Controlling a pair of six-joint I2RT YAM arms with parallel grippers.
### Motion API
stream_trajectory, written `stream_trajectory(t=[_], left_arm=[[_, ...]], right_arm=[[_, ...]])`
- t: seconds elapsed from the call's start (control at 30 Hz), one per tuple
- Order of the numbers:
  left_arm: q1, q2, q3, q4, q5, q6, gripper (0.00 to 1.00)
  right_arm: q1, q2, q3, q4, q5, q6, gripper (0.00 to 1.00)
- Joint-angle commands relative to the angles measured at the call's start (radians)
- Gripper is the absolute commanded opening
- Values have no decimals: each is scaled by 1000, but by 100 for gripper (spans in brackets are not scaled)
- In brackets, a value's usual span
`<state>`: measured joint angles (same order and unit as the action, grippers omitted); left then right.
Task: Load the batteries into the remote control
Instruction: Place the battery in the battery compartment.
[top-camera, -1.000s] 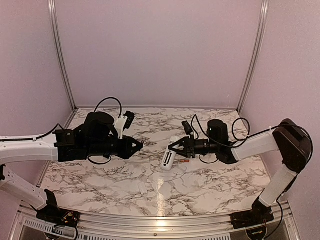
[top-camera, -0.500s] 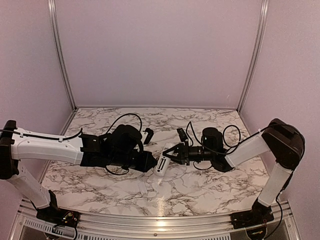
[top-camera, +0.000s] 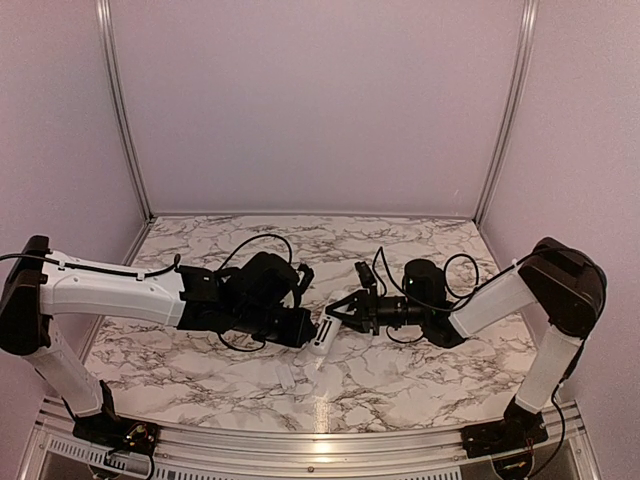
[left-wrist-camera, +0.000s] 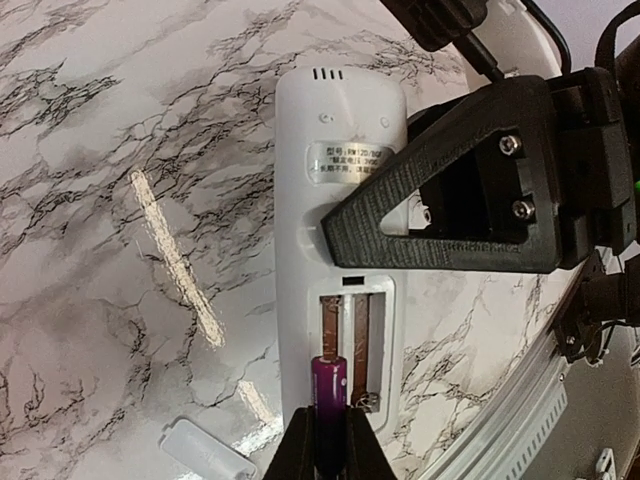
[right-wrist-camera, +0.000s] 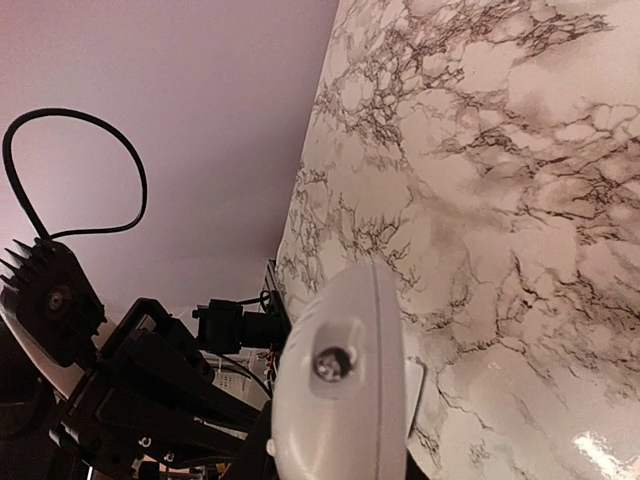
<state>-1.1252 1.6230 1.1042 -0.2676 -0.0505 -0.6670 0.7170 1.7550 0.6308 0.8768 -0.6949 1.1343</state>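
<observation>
**Left gripper (left-wrist-camera: 328, 428) pinches a battery (left-wrist-camera: 329, 385) at the remote control's (left-wrist-camera: 300, 200) open bay**

Its jaws are closed on the dark purple cell, whose free end sits at the near end of the left slot in the remote's white back. The right gripper (top-camera: 338, 313) is clamped across the handset's middle, holding it tilted over the marble table (left-wrist-camera: 120, 150). A small white flat piece (left-wrist-camera: 205, 452) lies on the table just beside the remote's lower end.
</observation>
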Motion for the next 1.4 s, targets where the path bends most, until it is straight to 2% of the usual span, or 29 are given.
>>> stream_trajectory(t=[0.0, 0.77, 0.97, 1.37], left_arm=[[-3, 22, 17, -49, 13, -12, 0], [-5, 83, 88, -144, -11, -32, 0], [-5, 98, 103, -167, -24, -39, 7], [-5, 121, 130, -208, -52, -46, 15]], right_arm=[[12, 24, 3, 64, -1, 29, 0], [32, 92, 31, 145, -2, 75, 0], [32, 93, 31, 160, -8, 86, 0], [32, 104, 16, 201, -11, 111, 0]])
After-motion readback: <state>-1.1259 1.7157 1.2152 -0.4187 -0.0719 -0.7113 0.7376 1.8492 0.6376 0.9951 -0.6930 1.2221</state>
